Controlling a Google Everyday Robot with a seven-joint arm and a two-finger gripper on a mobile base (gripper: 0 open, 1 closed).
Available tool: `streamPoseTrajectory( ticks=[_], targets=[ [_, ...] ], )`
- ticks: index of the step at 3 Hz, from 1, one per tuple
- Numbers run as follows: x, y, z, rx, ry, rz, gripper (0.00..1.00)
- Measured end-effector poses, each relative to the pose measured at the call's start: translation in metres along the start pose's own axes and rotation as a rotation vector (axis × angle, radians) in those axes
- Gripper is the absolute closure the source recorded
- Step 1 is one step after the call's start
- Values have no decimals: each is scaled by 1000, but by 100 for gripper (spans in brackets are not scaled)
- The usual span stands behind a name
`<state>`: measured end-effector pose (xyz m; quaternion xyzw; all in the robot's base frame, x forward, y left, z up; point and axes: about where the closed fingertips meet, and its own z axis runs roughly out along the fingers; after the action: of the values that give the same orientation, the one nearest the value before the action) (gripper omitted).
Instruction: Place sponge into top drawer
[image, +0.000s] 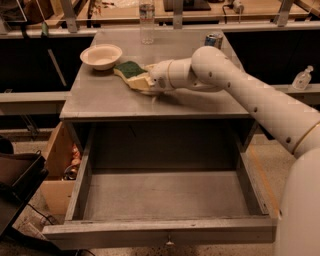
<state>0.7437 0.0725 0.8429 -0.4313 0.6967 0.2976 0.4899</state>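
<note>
Gripper (146, 82) low over counter (100, 97), at near end of sponge (129, 70); it grips sponge. Sponge on counter, green side up, pale yellow edge toward gripper, just beside cream bowl (101, 55). Top drawer (160, 234) pulled fully out below counter. Clear bottle (146, 20) and can (213, 40) at counter's back; can print unreadable.

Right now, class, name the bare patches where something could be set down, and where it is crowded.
Bare: inside the top drawer, wall to wall; the cabinet top along its front edge. Crowded: back left, where bowl, sponge and gripper bunch; bottle and can stand rearward.
</note>
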Motion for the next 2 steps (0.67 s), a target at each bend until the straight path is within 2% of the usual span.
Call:
streamPoseTrajectory(
  ticks=[1,2],
  targets=[
    [-7,2,-45,23,41,-33,100],
    [-12,19,-105,24,83,-72,100]
  ],
)
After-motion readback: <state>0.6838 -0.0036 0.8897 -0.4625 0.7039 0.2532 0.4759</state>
